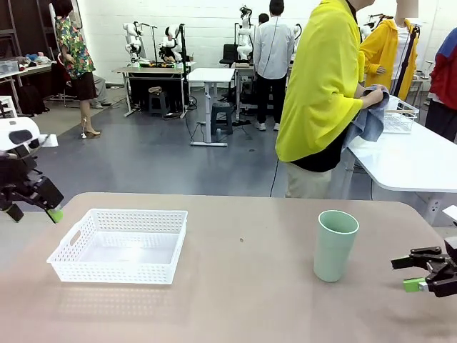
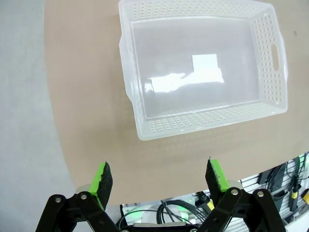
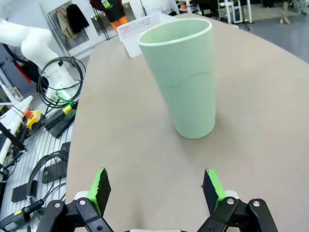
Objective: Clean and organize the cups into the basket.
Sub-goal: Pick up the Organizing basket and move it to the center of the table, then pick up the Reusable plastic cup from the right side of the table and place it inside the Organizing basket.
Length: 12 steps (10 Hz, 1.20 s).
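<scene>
One mint green cup [image 1: 335, 245] stands upright and open-mouthed on the tan surface [image 1: 250, 307], right of centre and well apart from the white lattice basket [image 1: 114, 271], which sits on the left half with nothing in it. The right end effector [image 1: 408, 273] hovers low at the right edge, near the cup but not touching it. Its fingers are spread apart and hold nothing. From the right wrist the cup [image 3: 186, 77] lies ahead of the spread fingers, slightly off their centre line, with bare surface between it and the right end effector [image 3: 155, 186]. The left end effector [image 1: 34, 213] hangs beside the basket's left end, fingers likewise apart and free of load. From the left wrist the basket [image 2: 207, 123] lies ahead of the left end effector [image 2: 159, 176], its floor bare. At the far side a person in a yellow top [image 1: 321, 93] faces a neighbouring white table with both hands in a blue-grey cloth [image 1: 368, 118]; what the cloth wraps cannot be determined. Assessment: the task is at its first pick, no cup yet stowed. The next move calls for the right arm to advance until the cup wall sits between its pads, close squarely at mid-height to avoid tipping the tall tumbler, then carry it across to the basket.
</scene>
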Available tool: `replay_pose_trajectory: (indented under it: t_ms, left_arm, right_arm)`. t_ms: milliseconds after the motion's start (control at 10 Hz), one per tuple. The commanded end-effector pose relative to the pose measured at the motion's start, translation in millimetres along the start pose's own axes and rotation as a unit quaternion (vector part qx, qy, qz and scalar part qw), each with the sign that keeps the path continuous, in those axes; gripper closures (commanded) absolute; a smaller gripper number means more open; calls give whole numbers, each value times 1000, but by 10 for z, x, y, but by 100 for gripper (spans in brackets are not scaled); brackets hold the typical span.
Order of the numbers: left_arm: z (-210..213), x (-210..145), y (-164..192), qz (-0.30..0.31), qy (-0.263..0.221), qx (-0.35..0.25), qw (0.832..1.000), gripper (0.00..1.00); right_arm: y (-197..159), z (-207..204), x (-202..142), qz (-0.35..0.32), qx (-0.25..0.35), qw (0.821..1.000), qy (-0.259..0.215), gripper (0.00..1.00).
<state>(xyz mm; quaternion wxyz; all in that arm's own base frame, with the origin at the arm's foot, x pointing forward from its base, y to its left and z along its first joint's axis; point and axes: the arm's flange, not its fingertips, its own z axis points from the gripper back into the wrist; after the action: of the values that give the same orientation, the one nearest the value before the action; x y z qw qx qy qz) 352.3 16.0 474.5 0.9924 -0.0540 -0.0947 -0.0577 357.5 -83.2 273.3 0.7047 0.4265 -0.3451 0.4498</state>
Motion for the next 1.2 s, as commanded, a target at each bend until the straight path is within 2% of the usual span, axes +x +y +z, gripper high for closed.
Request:
replay_pose_trajectory:
  t_ms: [0,200,600,700,800,900,1000,1100]
  left_arm:
    - [-150,139,-19,-13,10,11,1000,0]
    - [-309,206,-55,-13,17,17,1000,0]
    - [-436,269,-54,-6,27,18,999,0]
    - [-437,293,-51,0,26,19,999,0]
    - [-438,349,-46,14,15,24,999,0]
    - [-391,446,47,44,-21,76,996,0]
    - [-428,246,-30,-2,26,4,1000,0]
    - [-428,246,-30,-2,26,4,1000,0]
  right_arm:
    - [-220,-100,-20,1,-2,1000,-6,0]
    - [-372,-253,44,14,4,1000,-12,0]
    - [-540,-607,230,138,12,990,-2,0]
    - [-549,-680,261,143,7,990,4,0]
    - [-545,-724,273,146,4,989,8,0]
    - [-517,-714,270,130,-31,991,14,0]
    - [-510,-623,332,136,24,990,10,0]
    - [-510,-623,332,136,24,990,10,0]
